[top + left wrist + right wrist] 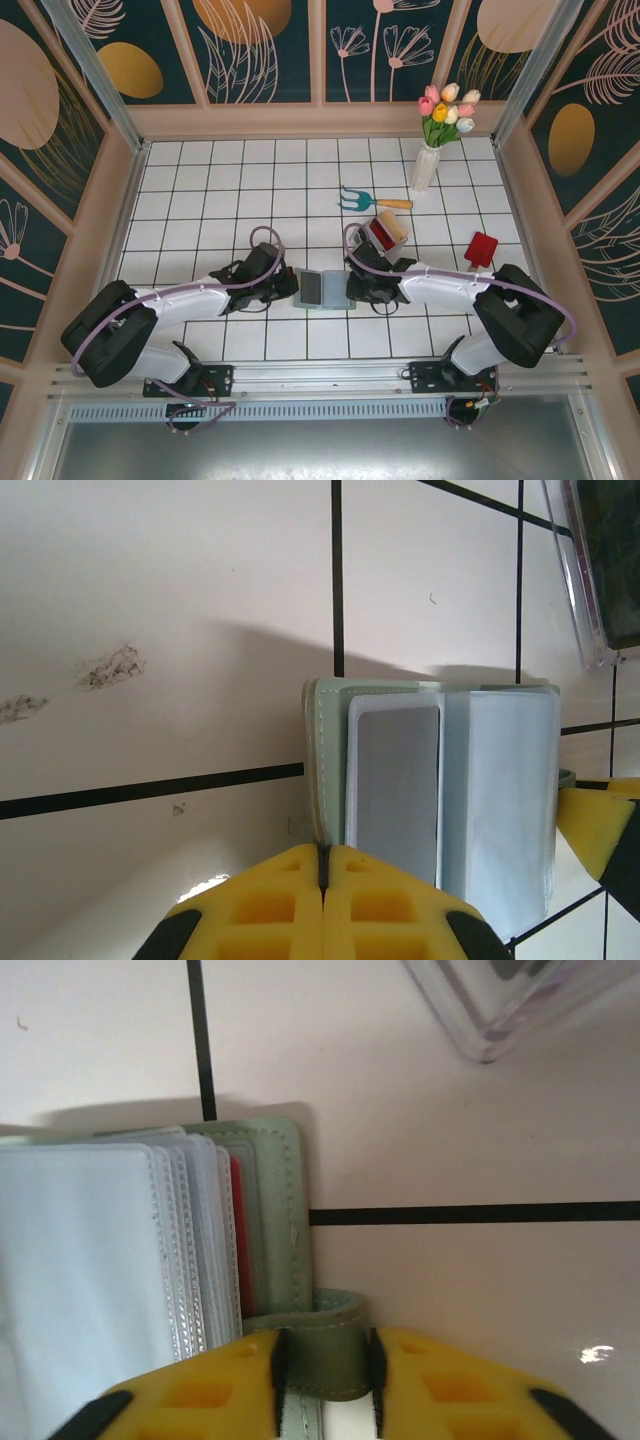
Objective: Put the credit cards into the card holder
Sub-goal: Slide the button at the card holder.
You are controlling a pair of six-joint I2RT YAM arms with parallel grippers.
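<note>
The card holder (322, 289) lies open on the tiles between my two grippers, its clear sleeves fanned out. My left gripper (322, 852) is shut on the edge of its sage-green left cover (325, 750). A grey credit card (398, 790) sits in the sleeve beside that cover. My right gripper (322, 1345) is closing on the holder's green strap (325, 1360) at the right cover. A red credit card (236, 1230) shows edge-on behind the sleeves there. More credit cards (388, 232), red and beige, stand in a clear tray behind the right arm.
The clear tray's rim (480, 1020) is just beyond the holder on the right. A red toy shovel (481, 247), a teal hand rake (375, 200) and a white vase of tulips (430, 150) stand farther back right. Wooden walls ring the tiled floor.
</note>
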